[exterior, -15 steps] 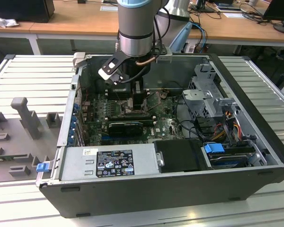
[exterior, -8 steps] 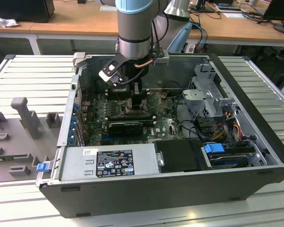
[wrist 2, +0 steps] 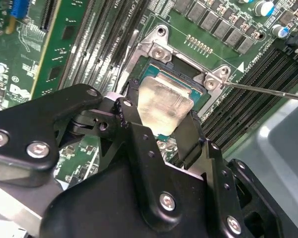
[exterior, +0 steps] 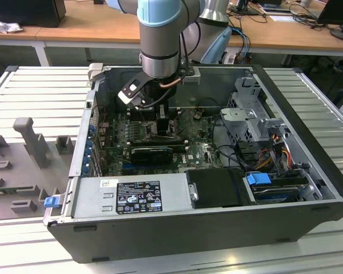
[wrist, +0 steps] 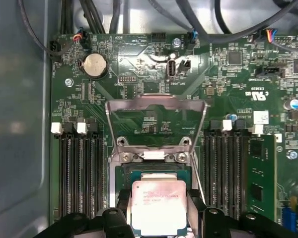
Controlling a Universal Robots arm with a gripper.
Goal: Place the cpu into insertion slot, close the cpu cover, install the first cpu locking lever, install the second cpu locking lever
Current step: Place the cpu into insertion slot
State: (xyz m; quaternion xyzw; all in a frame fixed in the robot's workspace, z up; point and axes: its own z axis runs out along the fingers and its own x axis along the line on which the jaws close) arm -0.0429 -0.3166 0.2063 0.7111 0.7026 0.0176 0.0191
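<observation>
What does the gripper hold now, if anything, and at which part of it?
The gripper holds the cpu by two opposite side edges, at the insertion slot.

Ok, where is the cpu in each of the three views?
Exterior view: the arm stands over its spot on the green board.
Second wrist view: cpu held in the claw, above the socket.
First wrist view: same grip, cpu over the socket.
Shared landmark: black memory slots flanking the socket.
</observation>
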